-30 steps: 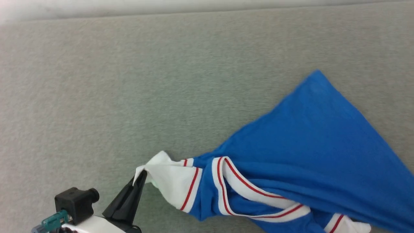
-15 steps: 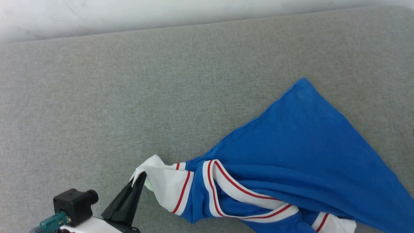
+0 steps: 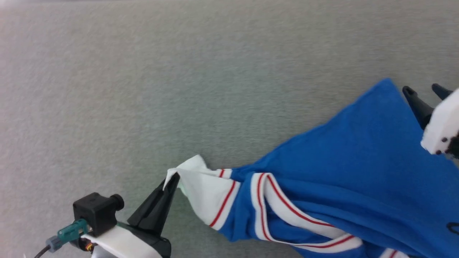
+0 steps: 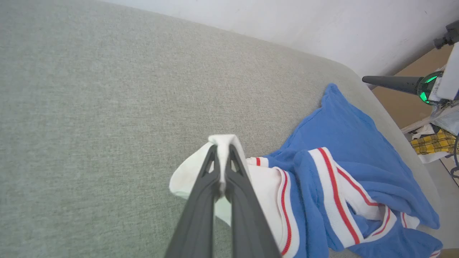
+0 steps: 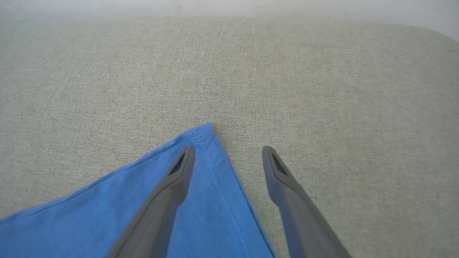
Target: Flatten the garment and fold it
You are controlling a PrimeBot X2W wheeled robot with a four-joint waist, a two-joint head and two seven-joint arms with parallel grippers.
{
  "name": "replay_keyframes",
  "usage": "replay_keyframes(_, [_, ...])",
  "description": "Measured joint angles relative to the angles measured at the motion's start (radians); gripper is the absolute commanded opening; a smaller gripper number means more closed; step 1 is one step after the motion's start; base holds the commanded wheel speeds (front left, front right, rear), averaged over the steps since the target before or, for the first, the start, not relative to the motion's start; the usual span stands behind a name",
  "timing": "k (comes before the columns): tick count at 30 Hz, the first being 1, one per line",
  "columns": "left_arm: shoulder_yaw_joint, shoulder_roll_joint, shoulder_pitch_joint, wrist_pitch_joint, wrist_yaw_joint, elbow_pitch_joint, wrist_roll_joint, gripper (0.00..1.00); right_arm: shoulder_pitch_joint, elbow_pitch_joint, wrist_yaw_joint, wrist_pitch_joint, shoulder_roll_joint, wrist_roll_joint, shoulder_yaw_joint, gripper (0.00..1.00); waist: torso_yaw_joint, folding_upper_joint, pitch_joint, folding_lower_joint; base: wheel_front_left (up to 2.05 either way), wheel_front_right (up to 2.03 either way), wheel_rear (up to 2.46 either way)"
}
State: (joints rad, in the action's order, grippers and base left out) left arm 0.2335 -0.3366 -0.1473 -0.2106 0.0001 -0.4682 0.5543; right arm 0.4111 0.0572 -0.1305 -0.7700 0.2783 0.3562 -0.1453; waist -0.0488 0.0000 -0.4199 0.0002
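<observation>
The garment [image 3: 333,168] is a bright blue jersey with white sleeves and red-and-white trim, lying bunched on the right half of the grey surface. My left gripper [image 3: 173,179] is shut on the tip of a white sleeve [image 4: 265,186], holding it pulled out to the left; the left wrist view has the pinch at the left gripper [image 4: 221,147]. My right gripper [image 3: 422,89] stands open at the garment's far blue hem corner. In the right wrist view the right gripper [image 5: 228,149] straddles that corner [image 5: 202,134], one finger over the cloth and the other over bare surface.
The grey padded surface [image 3: 143,89] spreads wide to the left and beyond the garment. A white wall [image 4: 287,21] borders its far edge. Past the right edge, brown floor and a yellow plaid cloth [image 4: 434,141] show in the left wrist view.
The head camera has shifted. My right gripper has come into the head view at the right, open beside the blue hem corner. The left gripper still pinches the sleeve tip.
</observation>
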Motion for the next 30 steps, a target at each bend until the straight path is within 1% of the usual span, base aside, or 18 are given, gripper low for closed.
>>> replay_keyframes(6, [0.016,0.015,0.013,0.011,-0.009,0.028,0.001,0.0,0.035,-0.092,0.0,-0.04,0.033,-0.022,0.049,1.0,-0.063,0.0,-0.041,0.0,0.0,0.0,0.0])
replay_keyframes(13, [0.025,0.019,0.025,0.023,-0.016,0.044,0.002,0.0,0.038,-0.099,0.0,-0.068,0.078,-0.002,0.069,1.0,-0.109,0.0,-0.076,-0.0003,0.0,0.0,0.0])
replay_keyframes(14, [0.025,0.019,0.027,0.023,-0.016,0.045,0.002,0.0,0.039,-0.096,0.0,-0.076,0.086,0.004,0.07,0.84,-0.112,0.0,-0.081,-0.0003,0.0,0.0,0.0])
replay_keyframes(15, [0.025,0.019,0.027,0.023,-0.016,0.046,0.002,0.0,0.039,-0.093,0.0,-0.085,0.093,0.007,0.07,0.05,-0.114,0.0,-0.085,-0.0003,0.0,0.0,0.0])
replay_keyframes(16, [0.026,0.019,0.028,0.023,-0.016,0.048,0.002,0.0,0.039,-0.088,0.0,-0.1,0.098,0.008,0.073,0.0,-0.115,0.0,-0.089,-0.0003,0.0,0.0,0.0])
replay_keyframes(19, [0.025,0.017,0.031,0.022,-0.016,0.052,0.002,0.0,0.04,-0.06,0.0,-0.147,0.115,0.022,0.088,0.0,-0.114,0.0,-0.093,-0.0003,0.0,0.0,0.0])
replay_keyframes(23, [0.022,0.005,0.044,0.022,-0.018,0.056,0.001,0.0,0.036,-0.045,-0.001,-0.126,0.102,0.017,0.094,0.0,-0.103,0.0,-0.078,-0.0001,0.0,0.0,0.0])
replay_keyframes(25, [0.02,0.003,0.073,0.027,-0.031,0.061,0.004,0.0,0.033,-0.045,-0.001,-0.089,0.076,0.022,0.088,0.0,-0.098,0.0,-0.061,-0.0001,0.0,0.0,0.0])
replay_keyframes(28, [0.023,0.01,0.146,0.035,-0.064,0.085,0.04,0.0,0.039,-0.04,-0.001,-0.001,0.014,0.031,0.063,0.0,-0.088,0.0,-0.022,-0.0001,0.0,0.0,0.0])
replay_keyframes(30, [0.021,-0.004,0.218,0.037,-0.078,0.121,0.032,0.0,0.056,-0.04,-0.001,0.056,-0.023,0.04,0.039,0.0,-0.081,0.0,0.011,-0.0001,0.0,0.0,0.0])
